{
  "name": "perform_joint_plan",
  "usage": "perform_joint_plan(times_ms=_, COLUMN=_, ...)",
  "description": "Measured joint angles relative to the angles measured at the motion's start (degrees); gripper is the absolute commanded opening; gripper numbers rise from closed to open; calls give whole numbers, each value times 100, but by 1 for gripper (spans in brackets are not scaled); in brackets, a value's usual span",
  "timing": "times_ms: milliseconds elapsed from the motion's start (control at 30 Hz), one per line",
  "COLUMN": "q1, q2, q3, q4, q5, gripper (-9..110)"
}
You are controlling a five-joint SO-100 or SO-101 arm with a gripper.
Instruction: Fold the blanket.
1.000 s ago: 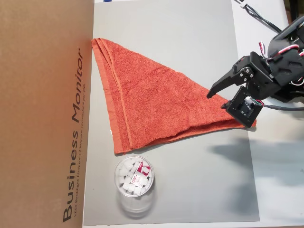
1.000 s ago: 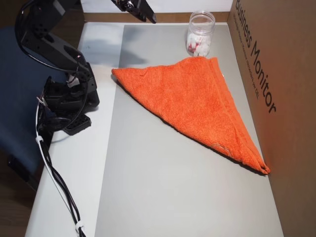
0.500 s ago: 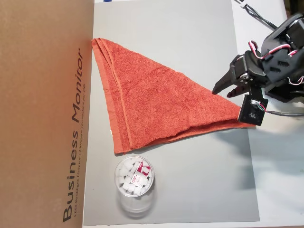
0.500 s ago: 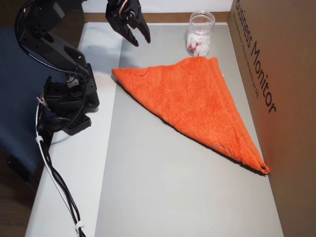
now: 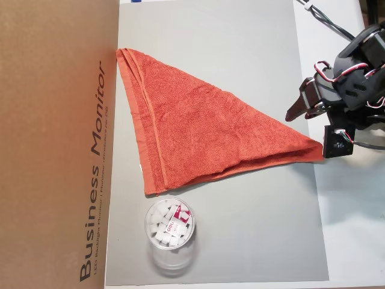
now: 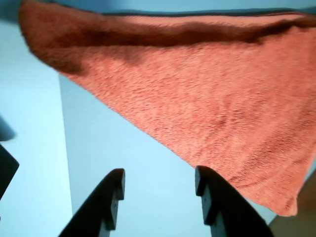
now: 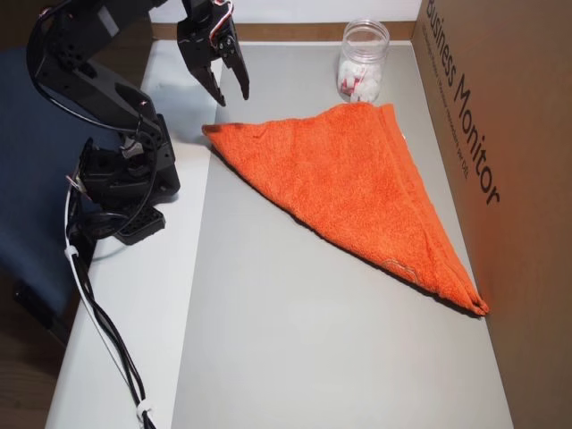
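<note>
The blanket (image 5: 198, 132) is lying flat on the grey mat (image 5: 240, 60) as a triangle, so one corner-to-corner fold is looking done already. Two layers are showing along the lower edge in an overhead view, and they are not lining up quite neatly. What is left, prob.: one more fold to make it smaller, if the job wants that. It is hard to say for sure.

The gripper (image 7: 222, 92) is hanging in the air w/ its fingers (image 6: 111, 197) partly open and holding nothing. In the wrist view the blanket is spreading out just ahead of the fingers, w/ bare mat between the tips and the cloth. The pointy corner of the blanket (image 7: 210, 131) is sitting just below and in front of the fingers, near but not touching.

Other stuff: a clear jar (image 7: 362, 61) w/ white bits inside is standing well away from the fingers, right by the far edge of the blanket, maybe touching it. A big brown cardboard box (image 5: 54, 144) is standing along the far side too, and one end of the hemmed edge is lying right against it. Both are crowding that side, so a fold going that way is having little room. The arm base (image 7: 121, 174) is sitting on the white worktop (image 7: 134, 295), off to the side.
</note>
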Motion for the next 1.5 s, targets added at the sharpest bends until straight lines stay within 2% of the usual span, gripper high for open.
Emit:
perform_joint_plan(times_ms=300, q1=-167, q2=-563, q3=211, q4=-721, q5=35, gripper=14)
perform_joint_plan(times_ms=533, q1=-606, q2=-984, q3=132, q4=-1116, q5=1389, gripper=14)
perform_joint_plan(times_ms=667, q1=-1107, q2=-1151, q3=114, q4=-1090, q5=2268, gripper=14)
perform_joint_plan(times_ms=833, q1=-1644, q2=-1213, q3=105, q4=-668, q5=2769, gripper=14)
perform_joint_plan(times_ms=1000, q1=-1749, q2=-1213, q3=149, q4=-360, q5=3305, gripper=14)
perform_joint_plan(times_ms=1200, q1=-1652, q2=-1239, q3=439, q4=-325, q5=3393, gripper=14)
perform_joint_plan(times_ms=1500, q1=-1635, q2=-2224, q3=246, q4=-343, q5=4359, gripper=14)
